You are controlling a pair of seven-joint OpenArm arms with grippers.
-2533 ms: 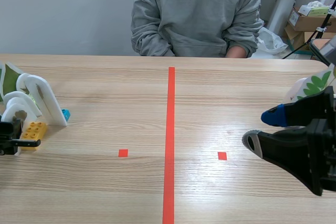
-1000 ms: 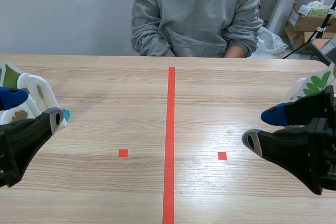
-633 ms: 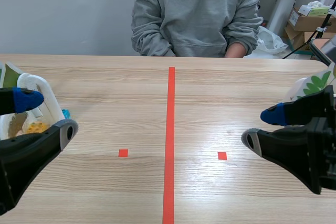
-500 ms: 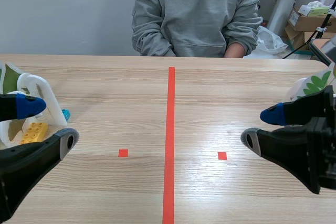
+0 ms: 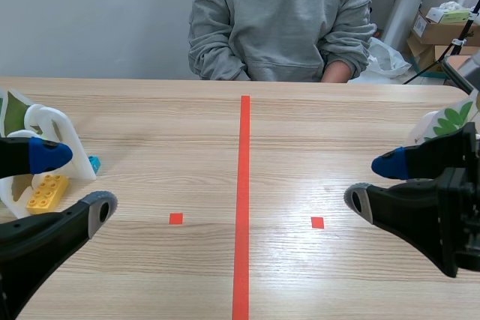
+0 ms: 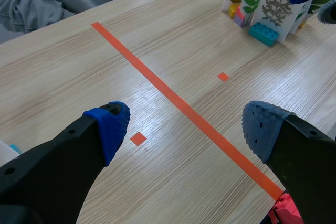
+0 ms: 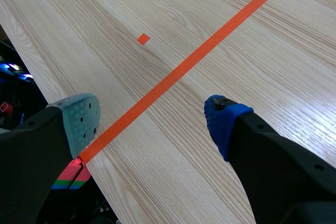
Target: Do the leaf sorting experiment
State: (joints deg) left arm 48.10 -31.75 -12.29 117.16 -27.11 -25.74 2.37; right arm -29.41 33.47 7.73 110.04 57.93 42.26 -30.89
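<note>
In the scene view, the left gripper (image 5: pixel 71 183) is held wide open and empty, just beside the left leaf cards (image 5: pixel 52 119) and a yellow brick (image 5: pixel 46 191) at the table (image 5: pixel 300 140) edge. The right gripper (image 5: pixel 371 183) is likewise spread wide, with nothing gripped, near the right leaf cards (image 5: pixel 448 123). Only in the left wrist view are those cards' printed leaves and a teal brick (image 6: pixel 264 32) shown plainly. A person (image 5: pixel 281 20) is seated opposite.

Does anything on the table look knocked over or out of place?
Nothing stands out. The leaf cards at the right end and the white cards at the left end stand upright; the left gripper and right gripper are open and empty.
</note>
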